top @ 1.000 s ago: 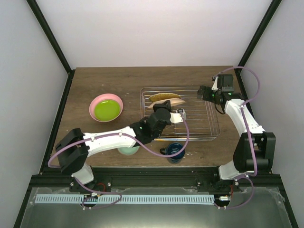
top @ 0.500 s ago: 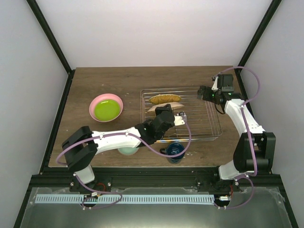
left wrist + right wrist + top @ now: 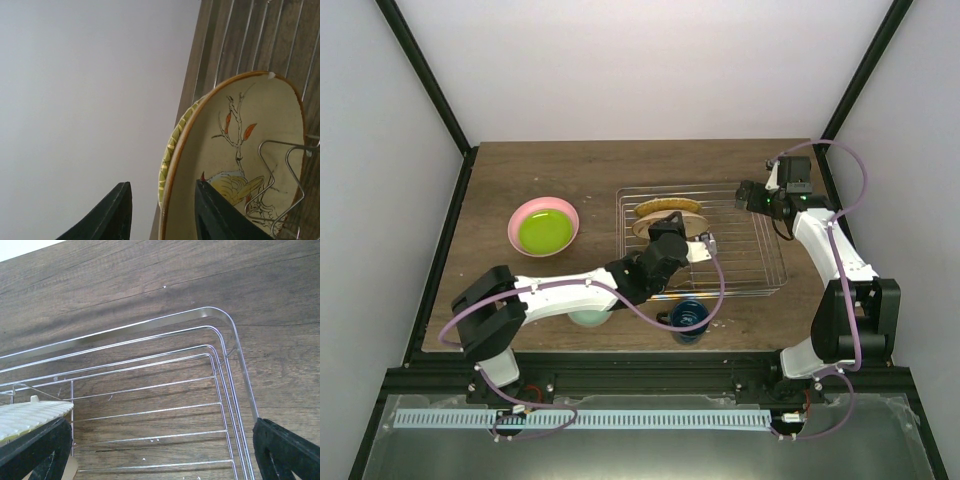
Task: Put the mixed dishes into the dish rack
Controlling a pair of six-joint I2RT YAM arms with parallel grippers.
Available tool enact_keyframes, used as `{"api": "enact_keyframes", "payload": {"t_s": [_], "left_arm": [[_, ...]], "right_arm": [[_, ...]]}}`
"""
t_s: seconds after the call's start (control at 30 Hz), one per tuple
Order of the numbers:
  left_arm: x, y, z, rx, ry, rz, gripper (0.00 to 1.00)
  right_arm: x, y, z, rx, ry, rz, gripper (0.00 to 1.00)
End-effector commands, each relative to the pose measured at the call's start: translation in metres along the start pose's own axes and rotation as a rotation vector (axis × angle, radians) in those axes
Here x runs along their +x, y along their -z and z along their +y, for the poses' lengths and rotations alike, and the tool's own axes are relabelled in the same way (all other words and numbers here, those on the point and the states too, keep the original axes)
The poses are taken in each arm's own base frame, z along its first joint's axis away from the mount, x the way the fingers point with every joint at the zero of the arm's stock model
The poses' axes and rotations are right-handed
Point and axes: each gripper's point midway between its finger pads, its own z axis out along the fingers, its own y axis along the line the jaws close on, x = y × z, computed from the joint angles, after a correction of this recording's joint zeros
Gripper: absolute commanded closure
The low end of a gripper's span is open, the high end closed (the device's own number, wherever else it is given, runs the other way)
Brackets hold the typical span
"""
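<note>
Left tool (image 3: 161, 185) partly open, loose astride rim of cream floral plate (image 3: 250, 140) standing on edge in dish rack (image 3: 150, 332). Looks like release step. Right tool (image 3: 160, 425) wide open, empty. Next: withdraw without tipping plate.

— Where's the left end effector (image 3: 162, 186)?
— Its arm reaches over the rectangular silver wire rack (image 3: 765, 265), fingers a little apart.
— And the right end effector (image 3: 752, 194)?
— Above the rack's far right corner, fingers spread wide.
</note>
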Motion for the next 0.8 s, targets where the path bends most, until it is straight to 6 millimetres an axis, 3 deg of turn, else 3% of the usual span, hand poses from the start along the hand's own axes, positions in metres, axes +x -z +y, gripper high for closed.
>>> {"api": "enact_keyframes", "payload": {"t_s": [0.0,0.2,0.47,0.57,0.67,0.77], "left_arm": [[-0.011,0.003,0.016,-0.040,0.040,-0.022,0.60],[-0.016,0.020,0.036,-0.058,0.089,-0.047,0.46],[-0.011,0.075,0.091,-0.031,0.397,-0.177,0.21],[0.019,0.081,0.120,-0.030,0.609,-0.123,0.18],[0.073,0.077,0.151,-0.050,0.829,-0.033,0.18],[0.132,0.074,0.169,-0.058,1.049,0.042,0.18]], "right_arm": [[-0.008,0.004,-0.006,0.016,-0.001,-0.022,0.00],[-0.006,0.004,-0.007,0.019,-0.003,-0.019,0.00],[-0.004,0.002,-0.008,0.023,-0.012,-0.008,0.00],[-0.006,0.006,-0.004,0.005,-0.005,-0.017,0.00],[-0.009,0.010,0.001,-0.017,-0.001,-0.033,0.00],[-0.008,0.011,0.004,-0.038,0.002,-0.031,0.00]]}}
